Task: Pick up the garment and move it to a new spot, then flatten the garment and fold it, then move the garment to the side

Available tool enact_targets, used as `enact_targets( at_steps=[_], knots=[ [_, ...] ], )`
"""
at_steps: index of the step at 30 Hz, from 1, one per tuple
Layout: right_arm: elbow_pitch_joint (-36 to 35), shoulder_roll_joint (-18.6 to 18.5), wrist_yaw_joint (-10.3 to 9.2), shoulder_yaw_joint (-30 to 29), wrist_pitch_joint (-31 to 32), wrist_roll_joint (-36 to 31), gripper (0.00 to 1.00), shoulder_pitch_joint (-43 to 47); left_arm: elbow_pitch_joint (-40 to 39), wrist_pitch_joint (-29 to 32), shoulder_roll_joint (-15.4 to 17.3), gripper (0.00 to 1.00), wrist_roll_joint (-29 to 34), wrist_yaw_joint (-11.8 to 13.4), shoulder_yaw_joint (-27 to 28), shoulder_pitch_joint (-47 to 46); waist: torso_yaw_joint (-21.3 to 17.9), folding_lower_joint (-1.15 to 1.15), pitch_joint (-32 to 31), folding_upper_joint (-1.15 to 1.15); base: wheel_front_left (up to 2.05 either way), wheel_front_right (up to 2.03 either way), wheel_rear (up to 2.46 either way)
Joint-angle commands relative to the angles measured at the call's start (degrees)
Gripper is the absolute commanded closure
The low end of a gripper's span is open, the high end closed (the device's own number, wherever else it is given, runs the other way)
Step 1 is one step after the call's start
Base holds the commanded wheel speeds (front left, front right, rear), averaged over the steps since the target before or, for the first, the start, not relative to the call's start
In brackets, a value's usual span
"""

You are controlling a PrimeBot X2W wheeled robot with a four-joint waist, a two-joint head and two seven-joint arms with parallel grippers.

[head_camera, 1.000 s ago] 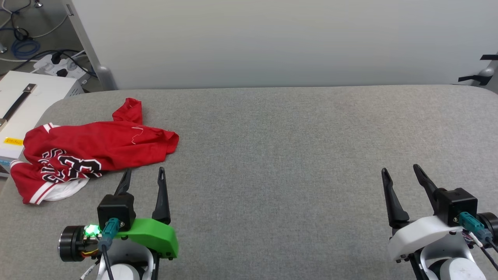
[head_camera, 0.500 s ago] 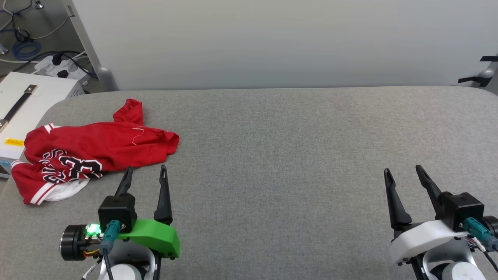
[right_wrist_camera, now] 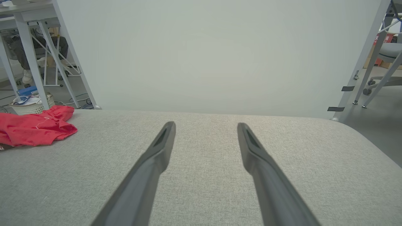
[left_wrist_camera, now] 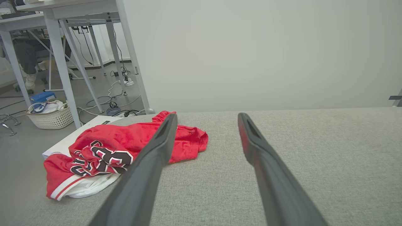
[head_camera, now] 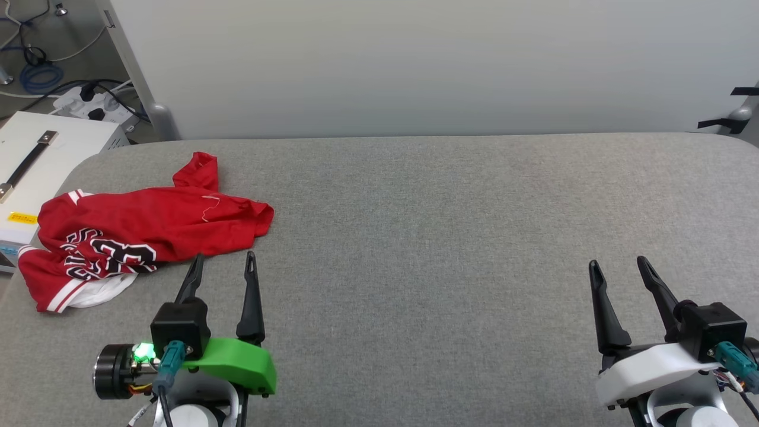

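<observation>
The red garment (head_camera: 148, 228) lies crumpled at the far left of the grey padded table (head_camera: 445, 225), with black white-outlined lettering, striped trim and a white sleeve showing at its near left end. It also appears in the left wrist view (left_wrist_camera: 125, 147) and at the left edge of the right wrist view (right_wrist_camera: 34, 128). My left gripper (head_camera: 222, 264) stands open just in front of the garment's near edge, holding nothing. My right gripper (head_camera: 616, 268) is open at the lower right, far from the garment.
A white box with a dark handle (head_camera: 41, 154) stands off the table's left edge, partly under the garment. Cables and a power strip (head_camera: 89, 101) lie on the floor behind it. A white panel (head_camera: 415, 65) rises behind the table. A basket (left_wrist_camera: 47, 114) sits under desks.
The whole head view has shifted slightly, so the camera moved. Both grippers sit a little lower in the picture, the right one also a bit further right. The garment has not moved.
</observation>
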Motion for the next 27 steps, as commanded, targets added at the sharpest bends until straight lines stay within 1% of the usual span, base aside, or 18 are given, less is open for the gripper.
enact_targets(
  at_steps=[1, 19, 27],
  knots=[
    [-0.4, 0.0, 0.01, -0.2, -0.6, 0.7, 0.0, 0.9, -0.2, -0.6, -0.1, 0.0, -0.4, 0.4, -0.1, 1.4, 0.0, 0.0, 0.0, 0.0, 0.0, 0.0, 0.0],
    [0.3, 0.0, 0.01, -0.5, -3.0, 3.0, 0.0, 2.4, 0.2, -2.9, -0.1, 0.0, -1.8, 0.1, -0.5, 2.5, 0.1, 0.0, -0.2, 0.0, 0.0, 0.0, 0.0],
    [0.8, 0.0, 0.02, -0.6, -4.6, 4.3, 0.0, 3.5, 1.1, -4.6, -0.2, 0.0, -2.2, 0.5, -1.0, 3.1, 0.0, 0.0, -0.6, 0.0, 0.0, 0.0, 0.0]
  ],
)
